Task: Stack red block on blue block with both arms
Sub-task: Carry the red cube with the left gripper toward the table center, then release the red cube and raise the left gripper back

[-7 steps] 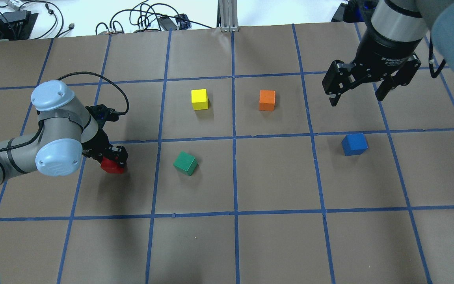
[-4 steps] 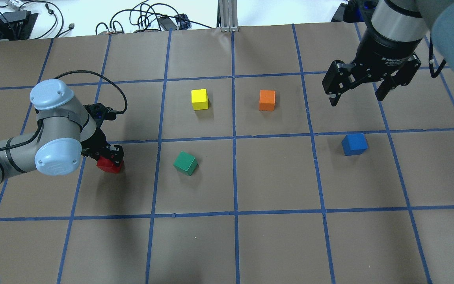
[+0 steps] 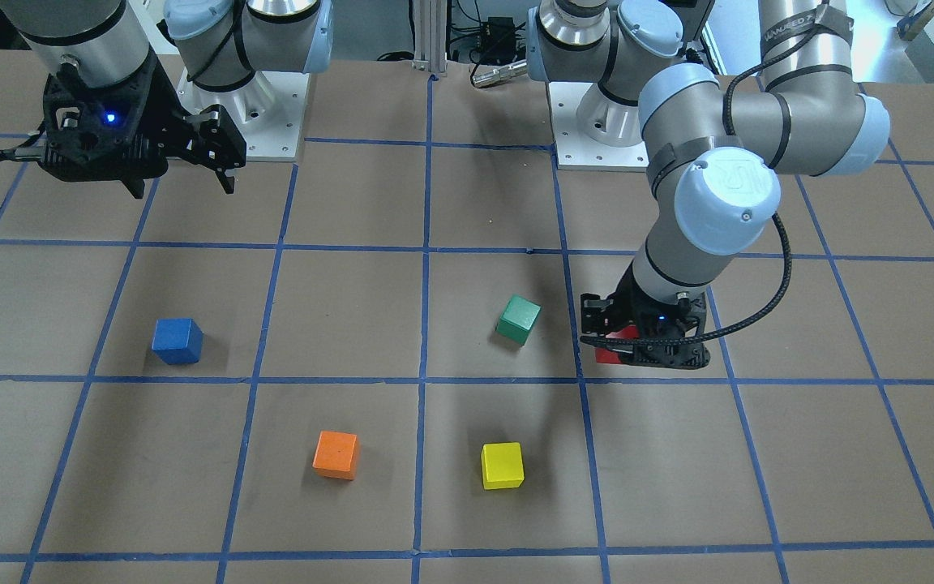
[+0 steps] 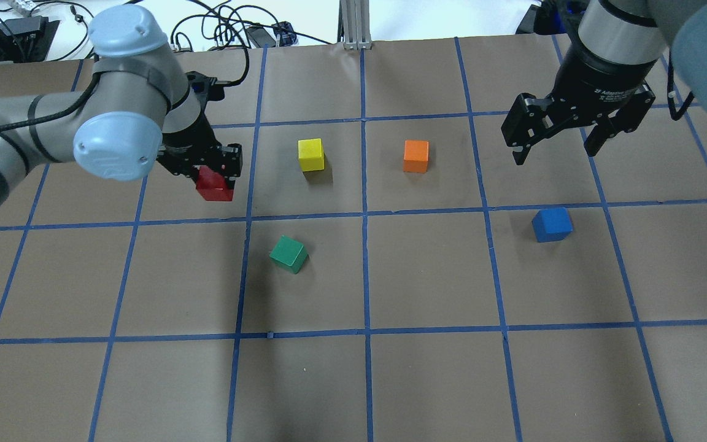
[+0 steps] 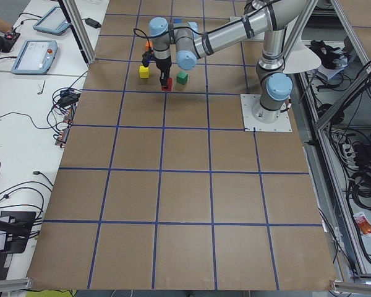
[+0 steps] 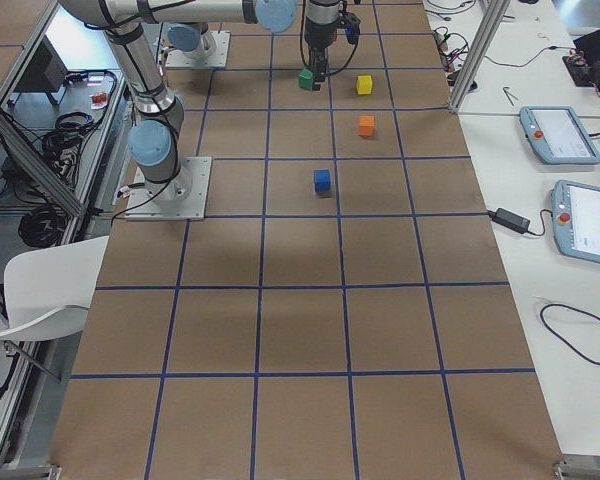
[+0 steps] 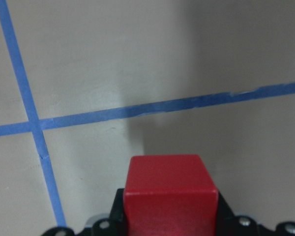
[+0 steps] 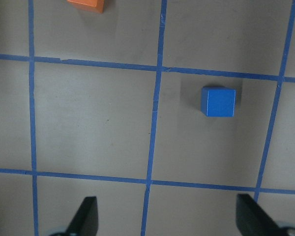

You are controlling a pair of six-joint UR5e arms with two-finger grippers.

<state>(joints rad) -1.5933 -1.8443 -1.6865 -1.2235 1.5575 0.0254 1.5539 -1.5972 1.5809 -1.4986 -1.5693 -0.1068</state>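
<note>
My left gripper (image 4: 211, 170) is shut on the red block (image 4: 214, 186) and holds it above the table, left of the yellow cube. The left wrist view shows the red block (image 7: 169, 195) between the jaws, with its shadow on the paper below. In the front view the block (image 3: 609, 354) is mostly hidden by the gripper (image 3: 644, 345). The blue block (image 4: 552, 224) sits alone on the table at the right. My right gripper (image 4: 555, 156) hangs open and empty above and behind it. The right wrist view shows the blue block (image 8: 218, 101) ahead of the open fingers (image 8: 86, 219).
A green cube (image 4: 289, 254) lies tilted near the middle. A yellow cube (image 4: 311, 154) and an orange cube (image 4: 416, 156) stand farther back. The table is brown paper with a blue tape grid (image 4: 364, 215). Cables lie beyond the far edge.
My left arm has risen and carried the red block away from the robot and to the right, towards the yellow cube. The right arm has not moved.
</note>
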